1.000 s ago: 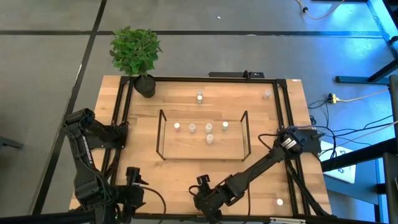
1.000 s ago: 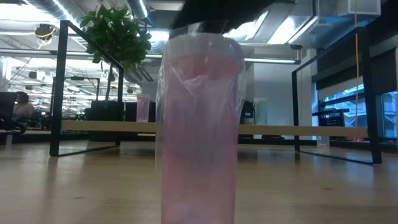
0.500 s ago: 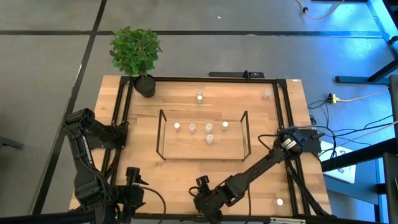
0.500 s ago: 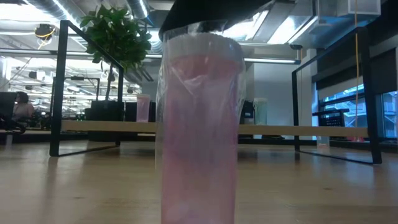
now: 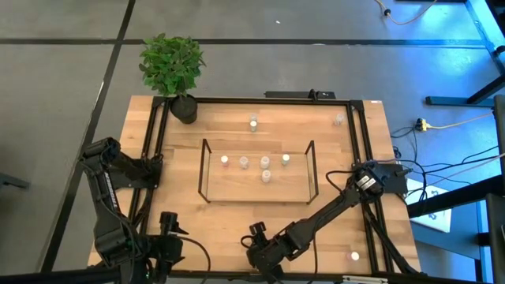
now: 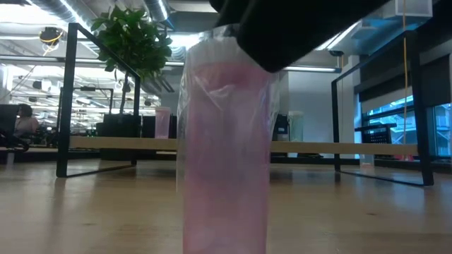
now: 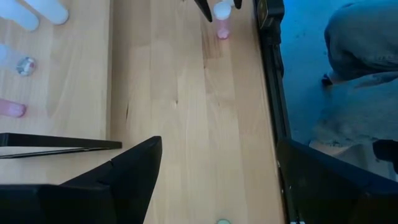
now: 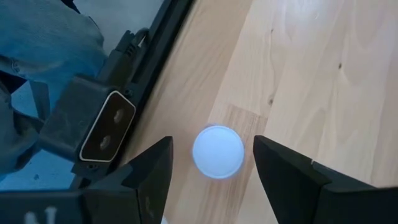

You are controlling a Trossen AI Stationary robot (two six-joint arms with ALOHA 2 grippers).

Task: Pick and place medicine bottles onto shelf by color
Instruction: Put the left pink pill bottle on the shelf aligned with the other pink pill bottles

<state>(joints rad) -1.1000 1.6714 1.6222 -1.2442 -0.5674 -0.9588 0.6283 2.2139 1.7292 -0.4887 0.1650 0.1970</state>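
Hovering over a pink bottle [image 6: 226, 148] at the bench's [image 5: 237, 233] near edge: right end effector [image 5: 263, 267], fingers [image 8: 149, 177] spread apart, straddling the bottle's white cap [image 8: 217, 152] from above. Not yet clamped; clear gaps on both sides of the cap in the right wrist view. Down at bench height, the pink bottle filling the middle of the low view, upright, a dark mass of the right arm crossing its top corner. From the left wrist view, same bottle seen far off, standing close to the black frame rail [image 7: 273, 93] at the bench edge.

Parked at the near-left corner: left end effector [image 5: 168, 237], fingers [image 7: 134, 171] apart, holding nothing.

On the shelf [image 5: 256, 185] mid-bench: five bottles [image 5: 245, 162] standing on its wooden board, four in a row, one just in front. Behind the shelf, one more bottle [image 5: 253, 122] standing alone; another, greyish [image 5: 339, 120], near the far-right corner. One bottle [image 5: 355, 255] on the near-right side, between the frame rails.

Sitting at the far-left corner: potted plant [image 5: 172, 67]. Beyond the bench edge in both wrist views: a person's trouser leg [image 7: 364, 43], close to the frame.
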